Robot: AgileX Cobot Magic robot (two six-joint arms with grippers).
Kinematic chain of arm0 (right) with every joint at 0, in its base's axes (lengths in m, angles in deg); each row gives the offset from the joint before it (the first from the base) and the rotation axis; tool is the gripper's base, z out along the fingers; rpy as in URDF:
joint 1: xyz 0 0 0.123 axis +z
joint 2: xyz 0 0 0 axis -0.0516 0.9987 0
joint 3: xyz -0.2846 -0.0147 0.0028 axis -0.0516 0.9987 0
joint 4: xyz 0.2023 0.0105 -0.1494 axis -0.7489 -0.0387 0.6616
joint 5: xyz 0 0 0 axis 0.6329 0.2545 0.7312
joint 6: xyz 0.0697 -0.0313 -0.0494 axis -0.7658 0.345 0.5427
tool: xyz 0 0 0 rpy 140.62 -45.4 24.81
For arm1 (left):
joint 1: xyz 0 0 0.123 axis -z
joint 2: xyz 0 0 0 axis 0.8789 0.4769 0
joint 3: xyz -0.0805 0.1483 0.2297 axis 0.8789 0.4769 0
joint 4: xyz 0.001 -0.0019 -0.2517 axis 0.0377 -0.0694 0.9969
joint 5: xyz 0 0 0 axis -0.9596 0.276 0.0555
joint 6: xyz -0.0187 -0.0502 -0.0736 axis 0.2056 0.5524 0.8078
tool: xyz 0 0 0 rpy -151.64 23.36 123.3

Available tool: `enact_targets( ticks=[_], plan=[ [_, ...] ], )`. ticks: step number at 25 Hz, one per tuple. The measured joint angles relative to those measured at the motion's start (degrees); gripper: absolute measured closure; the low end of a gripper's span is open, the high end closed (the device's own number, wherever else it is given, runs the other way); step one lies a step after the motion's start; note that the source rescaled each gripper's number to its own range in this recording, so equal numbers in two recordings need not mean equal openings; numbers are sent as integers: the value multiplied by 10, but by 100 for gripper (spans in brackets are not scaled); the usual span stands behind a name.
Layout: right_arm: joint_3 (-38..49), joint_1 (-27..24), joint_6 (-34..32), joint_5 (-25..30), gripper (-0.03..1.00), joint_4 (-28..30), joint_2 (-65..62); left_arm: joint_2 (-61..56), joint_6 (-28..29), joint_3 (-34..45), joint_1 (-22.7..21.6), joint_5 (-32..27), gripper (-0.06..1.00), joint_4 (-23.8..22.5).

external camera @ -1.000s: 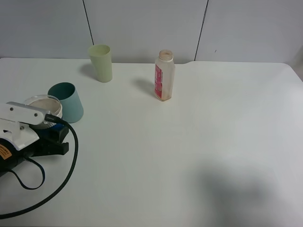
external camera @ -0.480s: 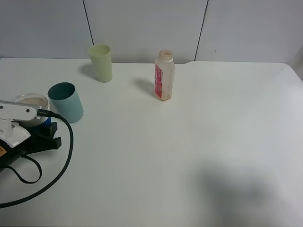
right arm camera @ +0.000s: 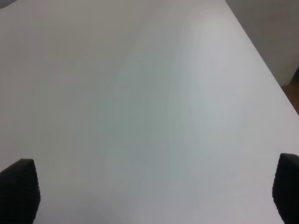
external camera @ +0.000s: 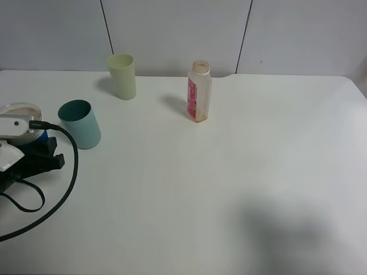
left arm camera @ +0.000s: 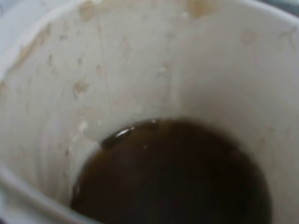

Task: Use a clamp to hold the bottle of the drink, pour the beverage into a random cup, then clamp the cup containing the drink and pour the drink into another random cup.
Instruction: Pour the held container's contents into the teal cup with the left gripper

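Blue-sleeved cup (external camera: 22,109), clamped in the left claw (external camera: 38,148), is seen just left of the teal tumbler (external camera: 80,123), the bottle (external camera: 199,91) well to its right. Dark beverage (left arm camera: 173,177) is shown pooled inside it. The right claw (right arm camera: 152,193) is held wide above the surface (right arm camera: 140,93).

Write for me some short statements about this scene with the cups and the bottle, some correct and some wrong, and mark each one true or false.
1. The paper cup has dark brown liquid in it. True.
2. The bottle lies on its side. False: it stands upright on the table.
3. The right pincer grips the bottle. False: it is open above bare table and holds nothing.
4. The teal cup stands upright, nearer to the paper cup than to the bottle. True.
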Motion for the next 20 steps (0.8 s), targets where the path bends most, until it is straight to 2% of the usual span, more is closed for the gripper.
enact_targets(
  ticks=[3,6,10,15,20],
  plan=[
    [0,0,0,0,-3,0,0,-25,-19,0,-20,0,93,-1],
    [0,0,0,0,-3,0,0,-42,-21,0,-75,0,93,-44],
    [0,0,0,0,-3,0,0,-58,-13,0,-188,0,93,-156],
    [0,0,0,0,-3,0,0,-58,34,-26,-337,-1,93,-329],
    [0,0,0,0,-3,0,0,-58,77,-66,-451,-1,93,-465]
  ],
)
